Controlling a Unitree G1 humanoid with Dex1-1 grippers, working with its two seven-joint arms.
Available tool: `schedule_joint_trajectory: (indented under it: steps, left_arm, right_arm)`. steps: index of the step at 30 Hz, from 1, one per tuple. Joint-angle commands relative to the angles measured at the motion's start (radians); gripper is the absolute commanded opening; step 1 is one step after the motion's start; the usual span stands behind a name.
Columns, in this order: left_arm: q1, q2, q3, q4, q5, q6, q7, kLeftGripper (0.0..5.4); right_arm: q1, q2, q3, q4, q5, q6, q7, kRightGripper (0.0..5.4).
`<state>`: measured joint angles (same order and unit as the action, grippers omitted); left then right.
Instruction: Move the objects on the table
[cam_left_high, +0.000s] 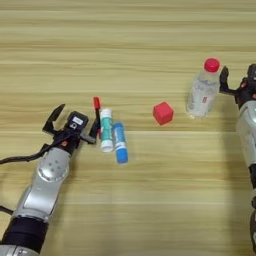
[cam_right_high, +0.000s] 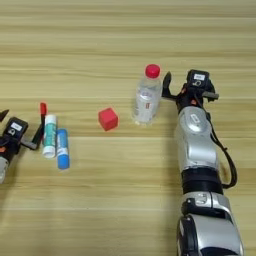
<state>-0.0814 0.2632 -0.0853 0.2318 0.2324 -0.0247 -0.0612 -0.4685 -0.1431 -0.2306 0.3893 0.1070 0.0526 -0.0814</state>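
Observation:
A clear plastic bottle (cam_left_high: 204, 91) with a red cap stands upright at the right of the table (cam_left_high: 125, 200). My right gripper (cam_right_high: 189, 86) is open just right of it, its left finger close beside the bottle and nothing between the fingers. A small red cube (cam_left_high: 163, 113) sits left of the bottle. Further left, a thin red pen (cam_left_high: 97, 106), a white tube (cam_left_high: 106, 130) with a green label and a blue glue stick (cam_left_high: 120, 143) lie side by side. My left gripper (cam_left_high: 75, 121) is open left of them, its right finger right next to the pen.
Both silver forearms reach in from the near edge, the left one (cam_left_high: 47, 180) at the lower left and the right one (cam_right_high: 197, 145) at the right. A black cable runs off the left wrist toward the left edge.

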Motion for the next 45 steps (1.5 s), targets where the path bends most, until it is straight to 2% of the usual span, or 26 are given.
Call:
schedule_joint_trajectory:
  steps: [1, 18, 39, 45]
  left_arm:
    - [-0.005, -0.010, -0.016, 0.008, 0.005, 0.022, -0.011, 5.40]
    - [-0.033, -0.044, -0.041, 0.034, 0.009, 0.021, -0.006, 5.40]
    - [-0.035, -0.076, -0.068, 0.022, 0.013, 0.034, -0.001, 5.40]
    - [-0.037, -0.075, -0.037, 0.016, 0.002, 0.028, 0.021, 5.40]
  right_arm:
    - [-0.002, 0.003, -0.003, -0.014, 0.008, 0.014, -0.004, 5.37]
    - [0.001, 0.001, -0.008, -0.021, 0.009, 0.018, -0.005, 5.37]
    - [0.009, -0.010, -0.019, -0.022, 0.013, 0.016, 0.005, 5.37]
    - [0.019, -0.012, -0.032, -0.040, 0.006, 0.021, -0.025, 5.37]
